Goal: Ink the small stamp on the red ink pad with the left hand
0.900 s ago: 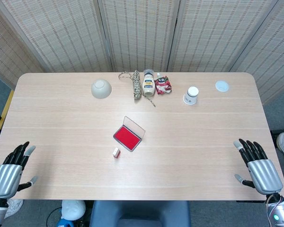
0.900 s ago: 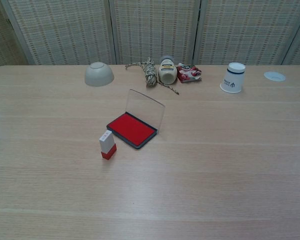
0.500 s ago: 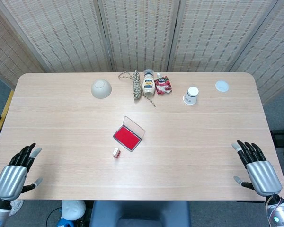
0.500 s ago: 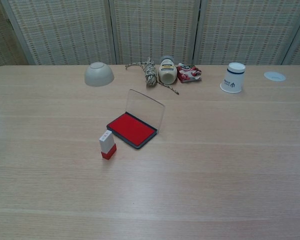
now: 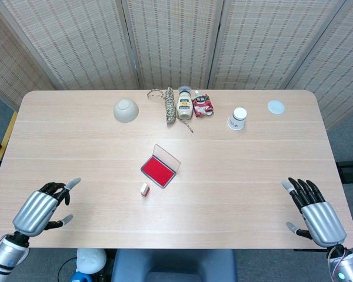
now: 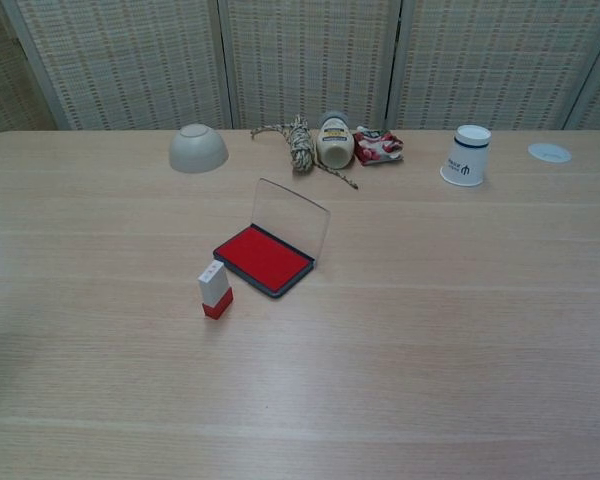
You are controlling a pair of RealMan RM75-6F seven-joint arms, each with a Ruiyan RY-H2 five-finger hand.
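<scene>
Small stamp (image 6: 215,289) is seen upright, just near-left of the red ink pad (image 6: 264,259). It is judged light, rigid, tippy; best pinched on its white upper sides. Left hand (image 5: 41,210) is empty, fingers half-curled toward the palm.

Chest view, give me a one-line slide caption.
Small stamp stands upright beside the open red ink pad, untouched.

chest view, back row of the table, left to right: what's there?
Upturned bowl → rope bundle → squeeze bottle lying down → red patterned packet → upside-down paper cup → small white lid.
</scene>
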